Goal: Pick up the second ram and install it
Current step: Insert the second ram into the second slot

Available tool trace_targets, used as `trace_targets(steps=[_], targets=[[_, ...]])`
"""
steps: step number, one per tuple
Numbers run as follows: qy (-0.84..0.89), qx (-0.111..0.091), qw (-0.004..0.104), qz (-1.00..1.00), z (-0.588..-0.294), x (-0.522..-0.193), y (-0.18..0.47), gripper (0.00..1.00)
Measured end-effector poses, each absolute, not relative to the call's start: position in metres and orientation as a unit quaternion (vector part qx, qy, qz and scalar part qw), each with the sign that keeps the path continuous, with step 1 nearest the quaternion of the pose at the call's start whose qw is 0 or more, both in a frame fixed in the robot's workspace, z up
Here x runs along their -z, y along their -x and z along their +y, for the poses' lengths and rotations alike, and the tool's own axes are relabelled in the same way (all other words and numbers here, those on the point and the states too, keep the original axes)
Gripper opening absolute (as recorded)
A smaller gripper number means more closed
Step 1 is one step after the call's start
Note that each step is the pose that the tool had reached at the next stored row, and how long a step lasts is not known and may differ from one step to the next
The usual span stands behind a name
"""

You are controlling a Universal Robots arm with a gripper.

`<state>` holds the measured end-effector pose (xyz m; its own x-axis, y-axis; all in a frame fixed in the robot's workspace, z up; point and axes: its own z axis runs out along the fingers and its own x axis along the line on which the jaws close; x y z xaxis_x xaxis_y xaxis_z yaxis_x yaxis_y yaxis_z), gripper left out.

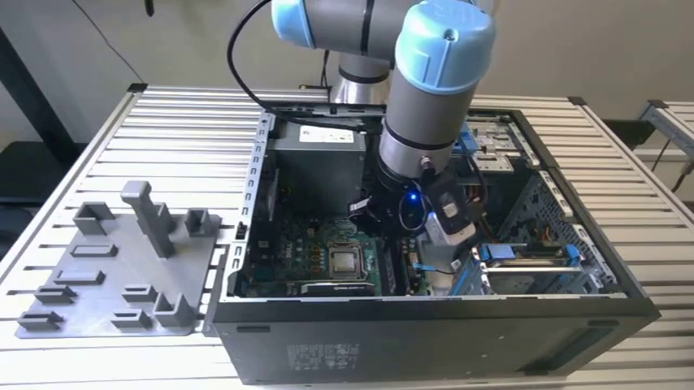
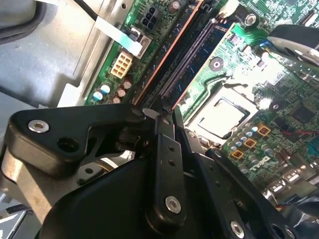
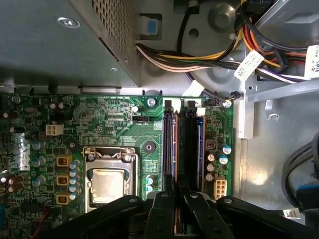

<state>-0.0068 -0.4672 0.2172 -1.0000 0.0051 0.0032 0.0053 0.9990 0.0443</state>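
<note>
The second ram [image 3: 177, 164] stands on edge in the bank of memory slots [image 3: 183, 144] on the motherboard [image 3: 114, 134], a thin dark strip with a coppery edge running lengthwise along the slots. In the first wrist view its near end passes between the two black fingertips [image 3: 164, 204] of the tool [image 3: 178, 201], which are drawn close on either side of it; the tool appears clenched on the stick, though whether the stick is fully seated in its slot cannot be told. In the second wrist view the same stick [image 2: 169, 59] runs away from the tool [image 2: 167, 117] along the long slots, with a second dark stick [image 2: 199, 47] lying parallel just beside it. The processor socket [image 3: 107, 181] sits near the slots, on the board's open side. A bundle of coloured cables [image 3: 209, 55] crosses the metal chassis beyond the far end of the slots. In the exterior view the arm reaches down into the open computer case [image 1: 434, 325], the tool [image 1: 404, 236] low over the board. The case rests on a slatted tabletop [image 1: 119, 146], with a grey plastic holder tray [image 1: 109, 268] just beside it at the exterior view's left.
</note>
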Motion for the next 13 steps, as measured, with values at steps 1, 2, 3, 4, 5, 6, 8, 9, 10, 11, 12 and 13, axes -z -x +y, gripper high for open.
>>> trace_targets(steps=[1, 2, 3, 4, 5, 6, 8, 9, 10, 11, 12, 13], targets=[[0.003, 0.022, 0.002, -1.000, -0.4672, -0.2172, 0.0068, 0.14], [0.003, 0.022, 0.002, -1.000, -0.4672, -0.2172, 0.0069, 0.14], [0.003, 0.022, 0.002, -1.000, -0.4672, -0.2172, 0.0069, 0.14], [0.003, 0.022, 0.002, -1.000, -0.4672, -0.2172, 0.0068, 0.14], [0.003, 0.022, 0.002, -1.000, -0.4672, -0.2171, 0.0068, 0.14], [0.003, 0.022, 0.002, -1.000, -0.4672, -0.2171, 0.0068, 0.14], [0.003, 0.023, 0.002, -1.000, -0.4672, -0.2171, 0.0068, 0.14], [0.003, 0.023, 0.002, -1.000, -0.4672, -0.2171, 0.0068, 0.14], [0.003, 0.023, 0.002, -1.000, -0.4672, -0.2170, 0.0068, 0.14], [0.003, 0.023, 0.002, -1.000, -0.4674, -0.2170, 0.0068, 0.14], [0.003, 0.023, 0.002, -1.000, -0.4675, -0.2170, 0.0068, 0.14], [0.004, 0.023, 0.002, -1.000, -0.4677, -0.2170, 0.0069, 0.14]])
